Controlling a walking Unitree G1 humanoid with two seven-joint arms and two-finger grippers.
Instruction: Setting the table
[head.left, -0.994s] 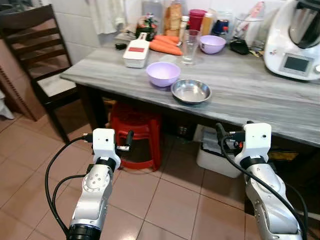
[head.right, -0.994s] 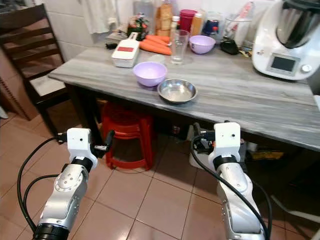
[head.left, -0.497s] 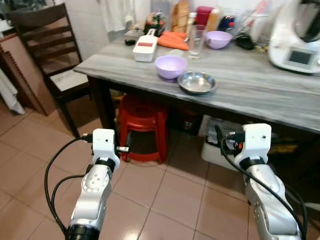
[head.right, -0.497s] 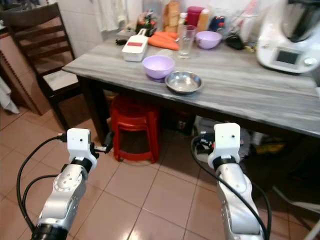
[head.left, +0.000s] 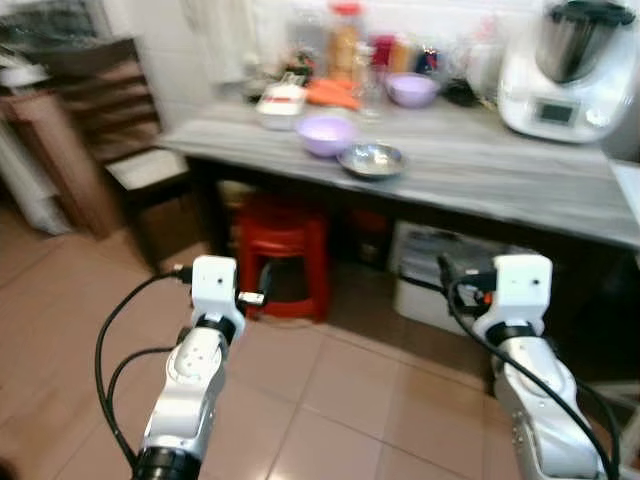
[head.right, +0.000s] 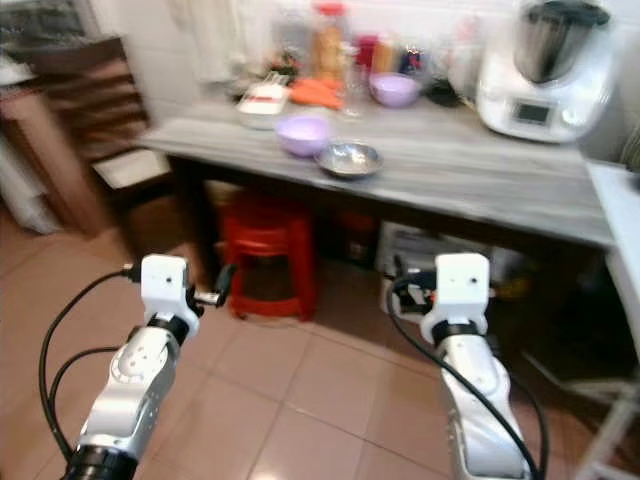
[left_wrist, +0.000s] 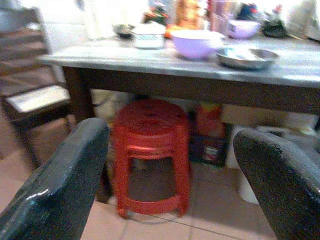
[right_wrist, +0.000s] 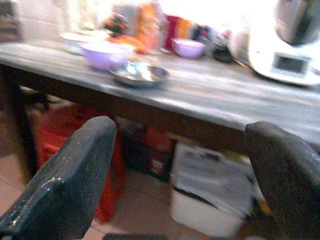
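- Here, a grey wood-grain table (head.left: 470, 180) is standing ahead of the robot, with both arms reaching forward a little above the height of its top, over a tiled floor (head.left: 340, 400).
- The left gripper (left_wrist: 172, 185) is hovering in front of a red plastic stool (head.left: 283, 240) tucked under the table; its two black fingers (left_wrist: 60, 185) are spread wide apart and holding nothing.
- The right gripper (right_wrist: 180, 185) is hovering before a white bin (right_wrist: 210, 200) under the table; its fingers are likewise spread wide and empty.
- Near the table's front edge, a lilac bowl (head.left: 325, 133) is sitting just beside a shallow steel dish (head.left: 371, 159).
- Behind them, a white container with a red label (head.left: 281, 103) is lying next to some carrots (head.left: 330, 92), and a second lilac bowl (head.left: 411, 88) is sitting further back.
- Bottles and jars (head.left: 345, 45) are crowding the back of the table, blurred beyond telling apart.
- A white kitchen machine with a steel jug (head.left: 556, 65) is standing at the table's right end.
- A dark wooden chair (head.left: 125, 140) is standing at the table's left end.
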